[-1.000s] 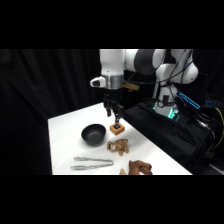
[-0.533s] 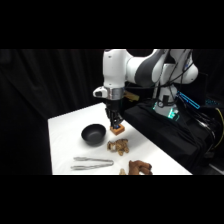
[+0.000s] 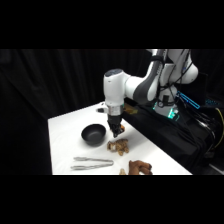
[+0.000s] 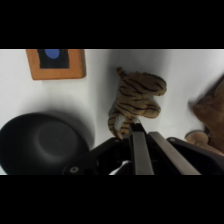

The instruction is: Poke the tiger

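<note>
Black curtains hang behind the white table [image 3: 65, 130], and from where I stand the gripper [image 3: 116, 131] hovers low over it, between the black bowl [image 3: 94, 134] and the tiger [image 3: 118, 146]. Its fingers look pressed together into one narrow tip, holding nothing. The tiger lies just beside the bowl, with metal tongs [image 3: 92, 163] nearer the front edge and a reddish-brown toy [image 3: 138, 167] at the table's front. From the wrist, the tiger [image 4: 136, 100] sits right ahead of the fingertips, an orange block [image 4: 56, 63] well off to one side. It seems light and squashy; a push on its rounded back should dent it, though it may slide.
</note>
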Tool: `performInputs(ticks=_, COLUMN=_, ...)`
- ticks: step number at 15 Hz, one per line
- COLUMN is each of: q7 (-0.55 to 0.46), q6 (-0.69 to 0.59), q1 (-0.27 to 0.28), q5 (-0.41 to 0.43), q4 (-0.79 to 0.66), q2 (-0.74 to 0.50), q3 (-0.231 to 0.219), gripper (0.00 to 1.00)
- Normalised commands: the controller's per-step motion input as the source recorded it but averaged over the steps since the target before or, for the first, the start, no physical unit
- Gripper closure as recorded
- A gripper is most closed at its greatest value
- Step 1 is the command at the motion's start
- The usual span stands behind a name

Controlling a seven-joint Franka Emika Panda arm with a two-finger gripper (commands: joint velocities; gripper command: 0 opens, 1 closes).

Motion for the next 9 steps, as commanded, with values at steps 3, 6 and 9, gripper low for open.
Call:
performInputs(ticks=3, q7=0.07, q6=0.23, q1=0.093, q5=-0.107, q4=0.10, q2=0.31, q3=-0.050, gripper=0.96)
performInputs(ticks=6, q7=0.06, q6=0.22, q1=0.105, q5=-0.081, q4=0.11, q2=0.30, q3=-0.041, gripper=0.97)
performInputs(ticks=9, q7=0.05, q6=0.19, q1=0.101, q5=-0.064, q4=0.11, q2=0.26, q3=-0.038, gripper=0.96)
